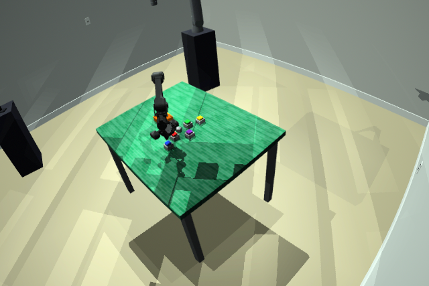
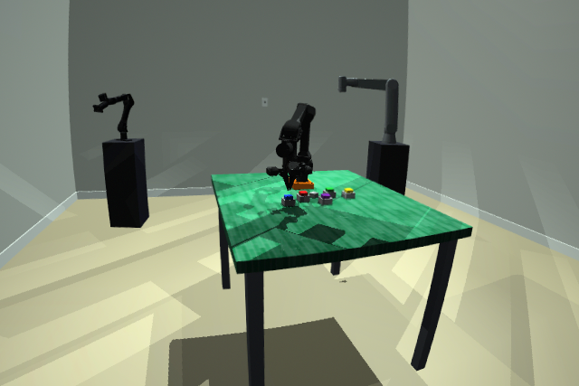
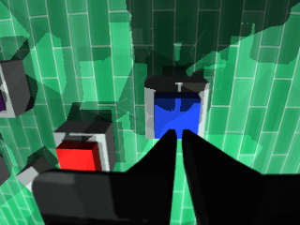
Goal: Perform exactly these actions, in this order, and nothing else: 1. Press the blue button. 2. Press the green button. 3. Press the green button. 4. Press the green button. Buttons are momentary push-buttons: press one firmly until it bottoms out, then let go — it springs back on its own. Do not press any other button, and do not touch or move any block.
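The black end effector [image 3: 179, 133], fingers together and holding nothing, points at the square blue button [image 3: 177, 117]; the wrist view shows the fingertips just above that button [image 2: 288, 197] on the green tabletop [image 2: 374, 227].

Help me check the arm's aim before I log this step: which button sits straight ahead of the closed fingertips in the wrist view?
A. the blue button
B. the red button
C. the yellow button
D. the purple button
A. In the wrist view the shut gripper points its tips at the near edge of the blue button, while the red button lies off to the left.
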You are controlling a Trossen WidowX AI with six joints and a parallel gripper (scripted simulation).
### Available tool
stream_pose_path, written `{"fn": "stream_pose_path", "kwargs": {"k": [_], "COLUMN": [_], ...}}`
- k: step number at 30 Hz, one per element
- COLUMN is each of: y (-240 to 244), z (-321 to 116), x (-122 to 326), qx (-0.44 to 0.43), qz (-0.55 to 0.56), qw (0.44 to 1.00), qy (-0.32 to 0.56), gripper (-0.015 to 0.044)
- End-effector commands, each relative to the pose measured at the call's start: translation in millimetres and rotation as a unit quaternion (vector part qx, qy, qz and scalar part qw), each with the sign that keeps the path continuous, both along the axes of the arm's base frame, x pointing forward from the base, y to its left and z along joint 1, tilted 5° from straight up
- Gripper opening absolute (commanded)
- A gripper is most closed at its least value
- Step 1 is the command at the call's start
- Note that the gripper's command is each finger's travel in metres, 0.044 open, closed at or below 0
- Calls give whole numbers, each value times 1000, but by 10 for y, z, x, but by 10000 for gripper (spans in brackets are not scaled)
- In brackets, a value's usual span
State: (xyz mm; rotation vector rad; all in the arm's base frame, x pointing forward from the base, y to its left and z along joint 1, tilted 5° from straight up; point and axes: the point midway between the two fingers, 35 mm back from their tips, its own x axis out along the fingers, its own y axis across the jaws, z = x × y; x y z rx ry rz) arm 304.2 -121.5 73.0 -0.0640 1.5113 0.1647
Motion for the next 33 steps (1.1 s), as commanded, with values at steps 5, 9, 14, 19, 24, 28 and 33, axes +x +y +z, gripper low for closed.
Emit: {"fn": "stream_pose_path", "kwargs": {"k": [5,9,14,19,24,28,33], "y": [-44,-44,533,1259,1815,2076,2089], "z": [638,638,705,756,752,720,698], "x": [-36,-36,-101,-373,-798,-1127,-1140], "qx": [-4,-4,-3,-1,3,6,6], "qz": [1,1,2,2,2,2,2], "qw": [1000,1000,1000,1000,1000,1000,1000], "qy": [-4,-4,-3,-2,-1,0,0], "gripper": [20,20,20,20,20,20,20]}}
